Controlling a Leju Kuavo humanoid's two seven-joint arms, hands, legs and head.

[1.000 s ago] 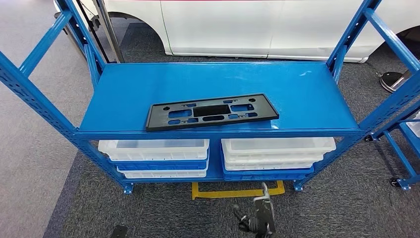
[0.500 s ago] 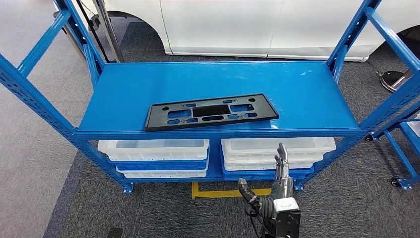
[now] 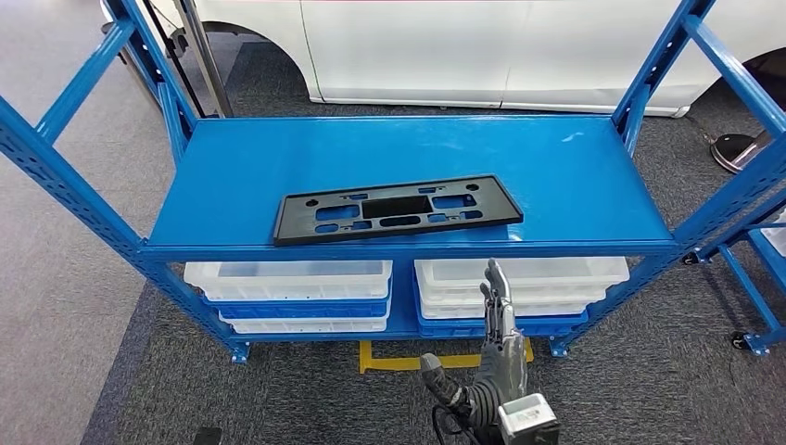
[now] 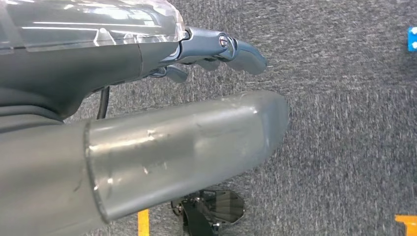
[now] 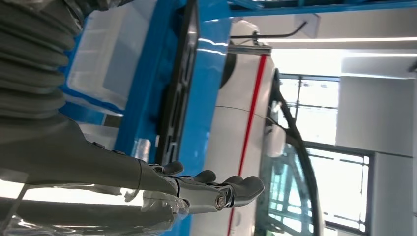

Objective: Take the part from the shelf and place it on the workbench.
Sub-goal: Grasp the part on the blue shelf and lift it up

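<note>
On the upper blue shelf (image 3: 278,167), near its front edge, I see the black part (image 3: 397,209) lying flat, untouched. My right hand (image 3: 496,334) sits below the shelf front, in front of the white bins (image 3: 519,278), fingers (image 3: 498,287) extended and apart, holding nothing. My left hand (image 4: 147,123) hangs over grey carpet (image 4: 344,123), fingers loosely spread, also holding nothing. A white car (image 3: 482,46) stands behind the rack.
</note>
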